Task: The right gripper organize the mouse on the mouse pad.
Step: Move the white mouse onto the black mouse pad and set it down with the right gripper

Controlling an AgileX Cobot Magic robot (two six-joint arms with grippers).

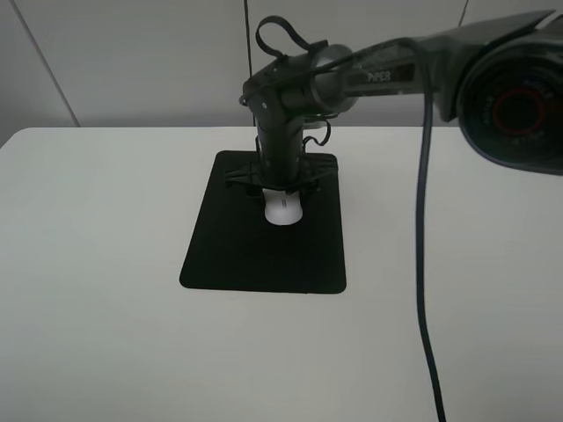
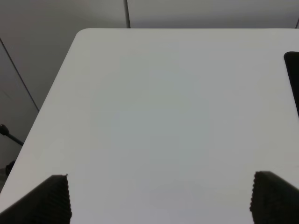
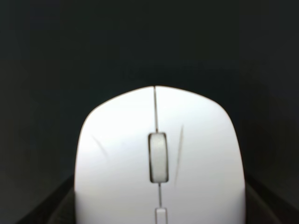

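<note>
Directly under the black right pincer [image 1: 283, 197] lies the small white oval mouse [image 1: 284, 212] on the flat black mouse pad [image 1: 237, 255], lengthwise between its fingers [image 3: 51, 211]; whether they clamp it cannot be told.

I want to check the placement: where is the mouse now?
In the exterior high view, the mouse is on the far half of the mouse pad, directly under the right gripper.

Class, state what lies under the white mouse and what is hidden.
The mouse lies on the black mouse pad. The right claw covers its far end, hiding any contact.
</note>
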